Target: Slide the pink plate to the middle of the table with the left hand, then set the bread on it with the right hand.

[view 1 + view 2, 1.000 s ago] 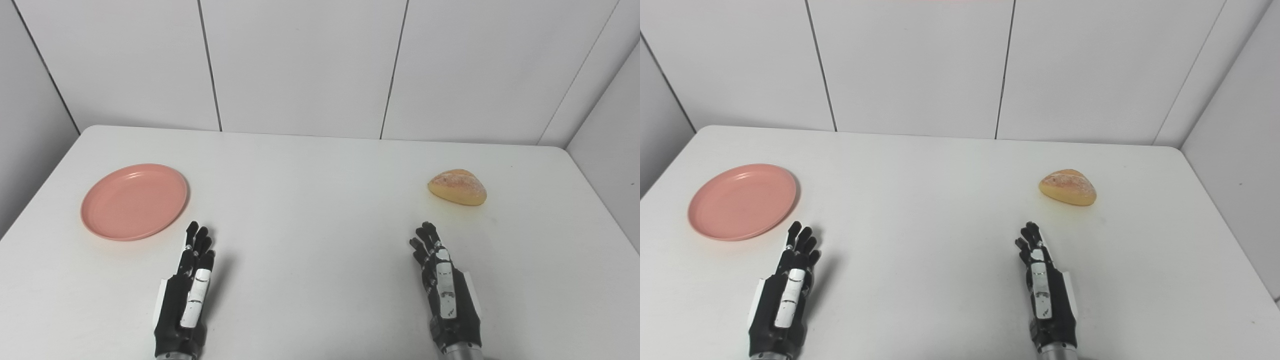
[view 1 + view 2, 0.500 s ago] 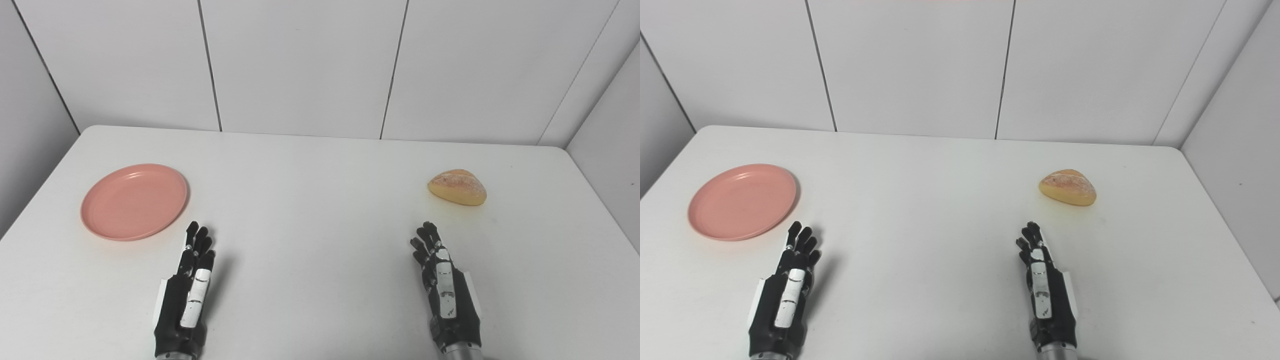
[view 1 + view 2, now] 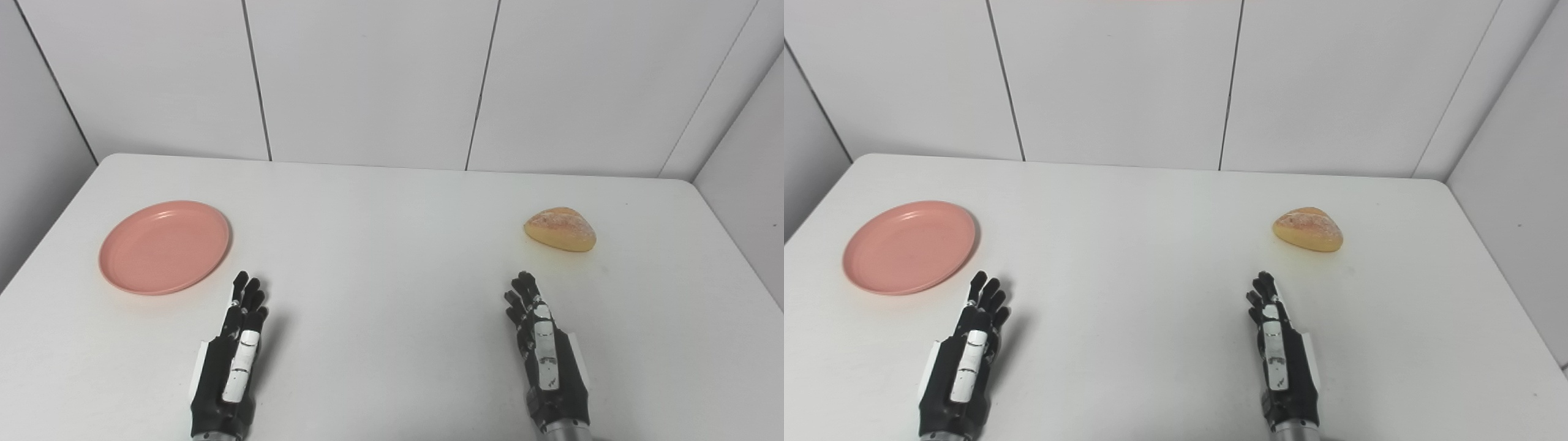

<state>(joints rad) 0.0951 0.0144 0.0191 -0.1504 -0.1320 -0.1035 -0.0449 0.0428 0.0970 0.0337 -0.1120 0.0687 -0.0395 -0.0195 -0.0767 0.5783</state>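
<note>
A round pink plate (image 3: 164, 246) lies flat and empty on the left side of the white table (image 3: 380, 245). A golden bread roll (image 3: 560, 229) lies on the right side. My left hand (image 3: 229, 361) is open and empty, fingers stretched out, near the front edge, a little to the right of and nearer than the plate, not touching it. My right hand (image 3: 545, 355) is open and empty near the front edge, nearer than the bread and slightly left of it, a clear gap between them.
White panelled walls (image 3: 367, 79) stand behind the table and at both sides. The table's far edge (image 3: 392, 165) runs below the back wall. Its right edge (image 3: 735, 245) is well clear of the bread.
My left hand has shifted slightly to the right. The right hand, plate and bread have not moved.
</note>
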